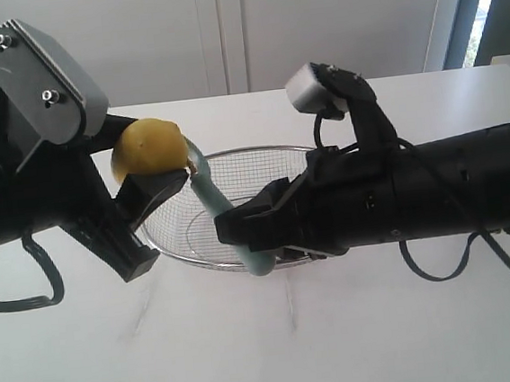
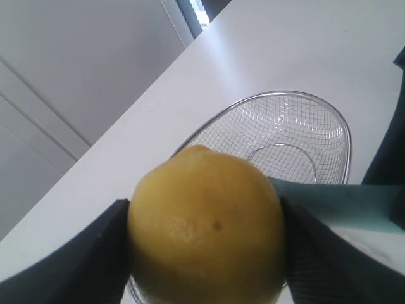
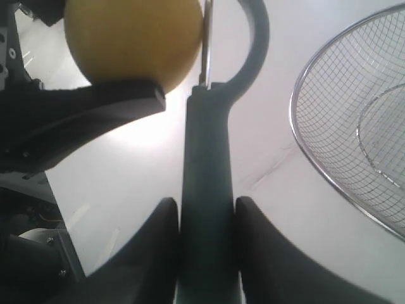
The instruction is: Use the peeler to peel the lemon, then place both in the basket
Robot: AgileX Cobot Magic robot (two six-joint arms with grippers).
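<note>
Clamped between the right gripper's [image 3: 207, 244] jaws, the peeler [image 1: 212, 200] lays its blade against the lemon [image 1: 148, 145], upper left, which the left gripper [image 1: 151, 165] grasps. The skin looks whole, so peeling has barely begun. Both must yet go into the basket [image 1: 253, 150], centre frame.

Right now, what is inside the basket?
Only bare wire mesh shows inside the basket. The lemon and right gripper each hide part of it.

The left claw [image 1: 155, 169] with the lemon [image 1: 146, 143] and the right claw [image 1: 243, 231] with the peeler [image 1: 206, 188] block the near rim of the basket [image 1: 260, 152]; its far side stands open, as does the front desk [image 1: 252, 345]
</note>
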